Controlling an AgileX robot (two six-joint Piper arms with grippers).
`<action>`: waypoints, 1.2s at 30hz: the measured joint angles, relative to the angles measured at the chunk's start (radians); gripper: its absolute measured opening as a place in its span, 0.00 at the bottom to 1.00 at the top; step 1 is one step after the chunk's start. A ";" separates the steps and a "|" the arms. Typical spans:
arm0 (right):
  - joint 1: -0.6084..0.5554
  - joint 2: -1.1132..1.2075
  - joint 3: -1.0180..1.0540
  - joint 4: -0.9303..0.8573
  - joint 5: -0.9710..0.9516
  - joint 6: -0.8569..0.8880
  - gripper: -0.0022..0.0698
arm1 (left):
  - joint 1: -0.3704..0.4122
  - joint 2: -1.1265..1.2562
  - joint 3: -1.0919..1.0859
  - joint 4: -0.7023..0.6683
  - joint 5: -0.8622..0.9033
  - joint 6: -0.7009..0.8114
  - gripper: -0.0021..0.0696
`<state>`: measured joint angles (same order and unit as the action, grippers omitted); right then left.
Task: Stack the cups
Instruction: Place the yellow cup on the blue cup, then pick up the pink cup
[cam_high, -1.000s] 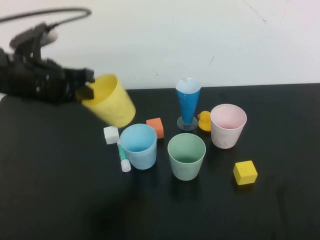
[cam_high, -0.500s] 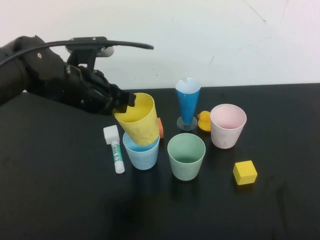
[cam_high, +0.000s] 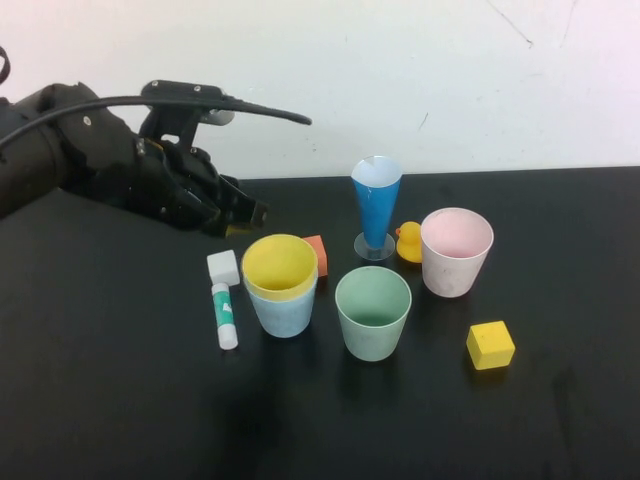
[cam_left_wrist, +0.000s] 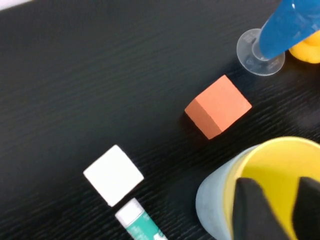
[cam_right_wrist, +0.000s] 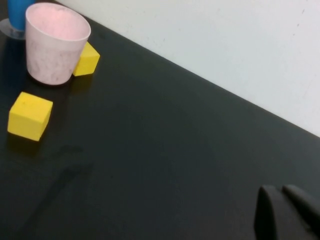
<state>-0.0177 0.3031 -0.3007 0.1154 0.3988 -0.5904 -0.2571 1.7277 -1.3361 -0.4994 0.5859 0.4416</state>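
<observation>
The yellow cup (cam_high: 280, 266) sits nested upright inside the light blue cup (cam_high: 285, 312) on the black tabletop (cam_high: 120, 400), just below and in front of the left gripper (cam_high: 250, 213), which hangs above the rim with its fingers slightly spread and holding nothing. In the left wrist view the dark fingertips (cam_left_wrist: 255, 207) hover over the yellow cup's mouth. Beyond that gripper stand the pale green cup (cam_high: 373, 313) and, farther off, the pale pink cup (cam_high: 456, 252), each upright and separate. The right gripper (cam_right_wrist: 285, 212) is well apart from all cups, fingers pressed together, over bare tabletop.
</observation>
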 joint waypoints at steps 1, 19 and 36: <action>0.000 0.000 0.000 0.000 0.000 0.000 0.03 | 0.000 0.000 0.000 -0.004 0.000 0.009 0.32; 0.082 0.361 -0.441 0.230 0.340 -0.234 0.03 | 0.000 -0.439 -0.049 0.221 -0.026 0.019 0.04; 0.127 1.042 -0.590 0.894 0.330 -0.880 0.03 | 0.000 -1.200 0.535 0.194 -0.080 0.006 0.03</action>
<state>0.1093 1.3451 -0.8904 1.0091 0.7285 -1.4707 -0.2571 0.5277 -0.8016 -0.3052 0.5059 0.4474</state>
